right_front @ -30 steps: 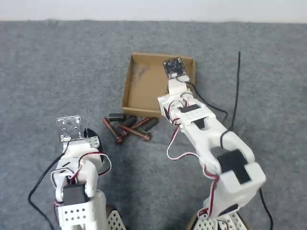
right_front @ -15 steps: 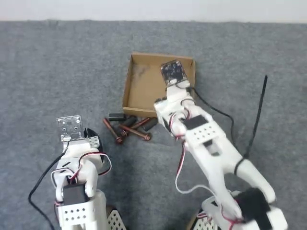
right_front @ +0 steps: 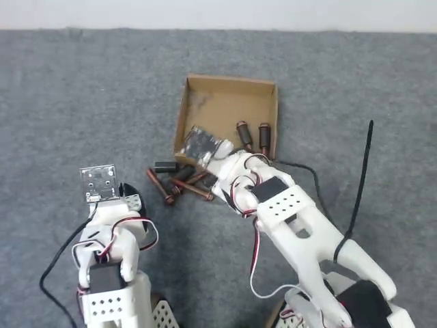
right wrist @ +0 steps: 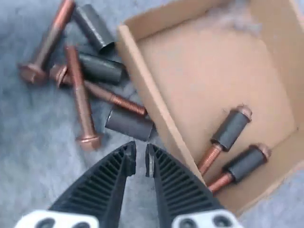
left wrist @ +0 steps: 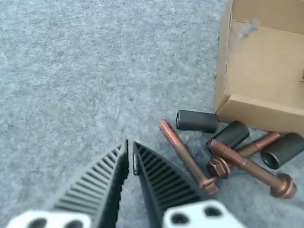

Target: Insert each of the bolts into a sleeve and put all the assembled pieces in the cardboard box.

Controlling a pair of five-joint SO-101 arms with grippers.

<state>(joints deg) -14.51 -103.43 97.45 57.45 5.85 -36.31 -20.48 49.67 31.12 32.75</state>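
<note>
1. Left gripper (left wrist: 130,148): hanging low over the grey carpet (right_front: 82,96), just short of the loose pile. Its jaws are sitting drawn to a narrow slit and gripping nothing.
2. Right gripper (right wrist: 140,156): hovering above the near wall of the cardboard box (right wrist: 152,114), beside the pile. Its jaws are sitting narrow and holding nothing.
3. Loose bolts (left wrist: 187,156), three, copper-coloured: lying on the carpet just outside the box's near wall. Two are crossing near the head of one and the threaded end of the other, and the third is pointing away on the left side.
4. Loose sleeves (left wrist: 197,121), three, dark: lying among the bolts, none holding a bolt. One is resting close beside the box's near left corner.
5. Cardboard box: sitting open-topped beyond the pile.
6. Assembled pieces (right wrist: 230,130), two: lying side by side on the box floor toward its right wall, each sleeve wrapping a bolt just below the head.
</note>
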